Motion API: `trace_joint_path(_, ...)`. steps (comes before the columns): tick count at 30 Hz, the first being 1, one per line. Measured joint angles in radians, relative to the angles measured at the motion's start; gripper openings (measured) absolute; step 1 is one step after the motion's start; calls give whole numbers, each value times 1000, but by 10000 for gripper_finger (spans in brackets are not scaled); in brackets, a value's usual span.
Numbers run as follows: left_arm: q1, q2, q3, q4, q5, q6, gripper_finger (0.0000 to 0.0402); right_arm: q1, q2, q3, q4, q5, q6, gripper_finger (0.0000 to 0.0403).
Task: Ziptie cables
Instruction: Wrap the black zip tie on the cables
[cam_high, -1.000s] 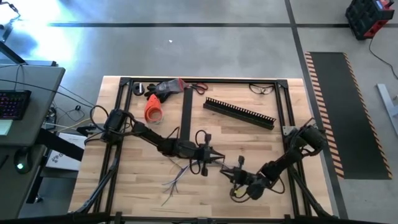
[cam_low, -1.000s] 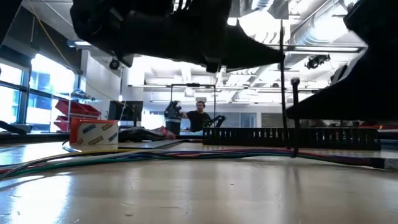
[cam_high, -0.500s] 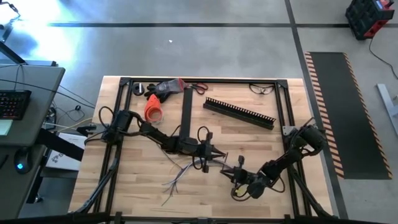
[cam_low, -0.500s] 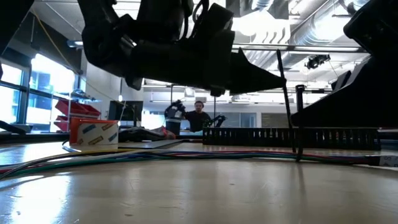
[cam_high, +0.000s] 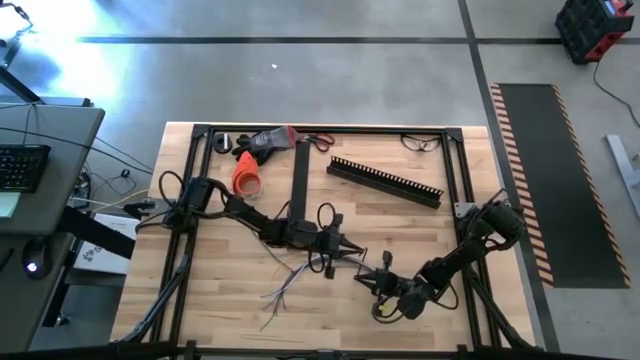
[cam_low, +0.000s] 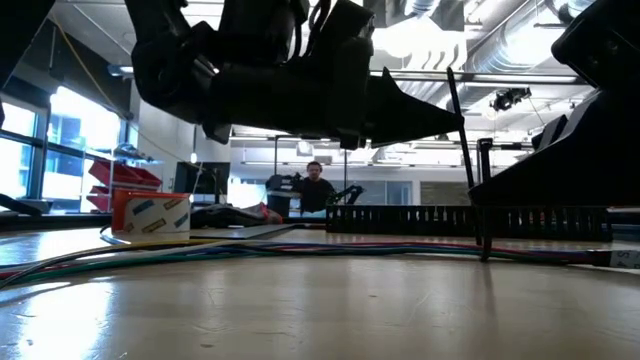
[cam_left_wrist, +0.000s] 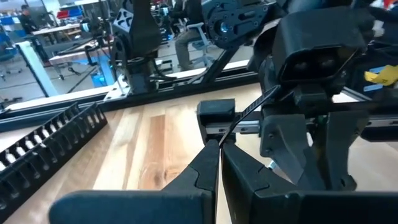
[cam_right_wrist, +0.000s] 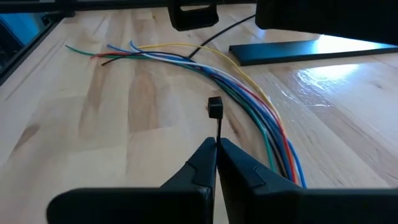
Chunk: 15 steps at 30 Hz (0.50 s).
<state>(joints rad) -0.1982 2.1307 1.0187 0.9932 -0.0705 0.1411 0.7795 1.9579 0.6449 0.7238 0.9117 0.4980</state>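
From above, the left arm reaches low from the table's (cam_high: 210, 310) left edge toward the middle, its left hand (cam_high: 352, 254) clenched, pointing right. The right arm folds back from the right edge, and its right hand (cam_high: 366, 281) sits just beside the left one, tips nearly meeting. The cables (cam_high: 283, 287), thin and splayed at their free ends, lie on the pale wooden planks just in front of the left hand. Farther back are a long black comb-toothed channel (cam_high: 385, 181), a flat black strip (cam_high: 299, 180), an orange cone-shaped thing (cam_high: 246, 175) and scissors (cam_high: 318, 141).

From table height, the left arm's dark bulk hangs across the top. A thin black zip tie (cam_low: 460, 120) slants down from its tip to a second upright strip by the right arm. The cables (cam_low: 200, 250) run flat along the table in front of the channel (cam_low: 470, 220). A small box (cam_low: 150, 216) stands at left; a person (cam_low: 315, 186) stands far behind.

In the left wrist view, the left hand (cam_left_wrist: 217, 148) is pinched on the zip tie (cam_left_wrist: 249, 111), which leads to the other arm's body close ahead.

In the right wrist view, the right hand (cam_right_wrist: 217, 146) is pinched on a short zip tie (cam_right_wrist: 216, 115) with its square head up. The cables (cam_right_wrist: 249, 118), glossy and many-coloured, curve past just beside it, apart from its fingers.
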Motion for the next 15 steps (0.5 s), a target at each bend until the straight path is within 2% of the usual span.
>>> trace_joint_path(4,-2,0,0,0,46,1,1,0,0,0,0,-5,0,0)
trace_joint_path(15,-15,0,0,19,36,20,24,0,0,1,0,-6,0,0)
